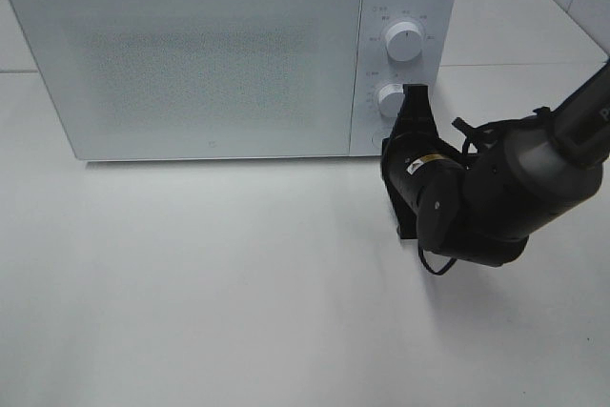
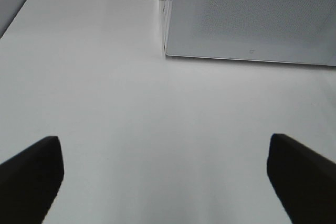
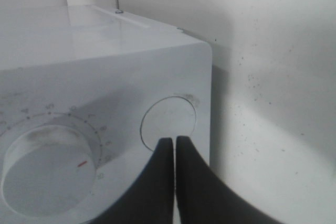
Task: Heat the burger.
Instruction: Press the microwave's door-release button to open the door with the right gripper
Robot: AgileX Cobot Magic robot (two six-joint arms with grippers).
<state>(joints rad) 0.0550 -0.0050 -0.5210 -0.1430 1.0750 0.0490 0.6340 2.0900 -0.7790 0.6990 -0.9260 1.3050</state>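
Observation:
The burger is out of view. The white microwave (image 1: 191,64) stands at the back of the table with its door closed. My right gripper (image 1: 416,92) is shut with nothing in it, and it points at the control panel on the microwave's right side. In the right wrist view its joined fingertips (image 3: 175,141) rest at the edge of the round button (image 3: 169,116), beside the lower dial (image 3: 47,169). My left gripper (image 2: 168,182) is open and empty, high over the bare table (image 2: 131,108) in front of the microwave's (image 2: 252,14) left corner. It does not show in the high view.
The panel carries an upper dial (image 1: 404,42) and a lower dial (image 1: 391,100). The white table (image 1: 210,283) spreads in front of the microwave. The right arm's dark body (image 1: 496,193) hangs over the table's right side. A tiled wall stands behind.

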